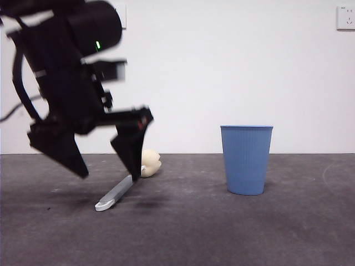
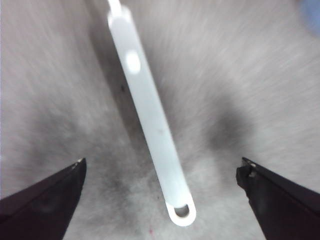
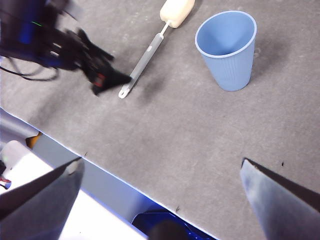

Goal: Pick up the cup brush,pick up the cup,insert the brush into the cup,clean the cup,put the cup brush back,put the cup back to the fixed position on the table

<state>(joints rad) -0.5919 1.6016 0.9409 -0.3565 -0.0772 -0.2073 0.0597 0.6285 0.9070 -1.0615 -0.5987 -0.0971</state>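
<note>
white wall (image 1: 222, 72) | wall socket (image 1: 345, 18) top corner | second wall plate (image 1: 121, 15)

The cup (image 1: 246, 159) is blue all over, with fine vertical ribbing on its wall and a smooth plain band at the rim. The cup brush (image 3: 150, 51) has a grey handle ending in a white tip, and a cream-yellow sponge head. The counter (image 1: 222, 233) is dark grey, matte and faintly scuffed. The left gripper (image 1: 108, 169) is black, with a small red mark on one jaw.

Lab: bare white wall (image 1: 233, 66), wall socket (image 1: 345, 18), dark test table (image 1: 233, 233).
</note>
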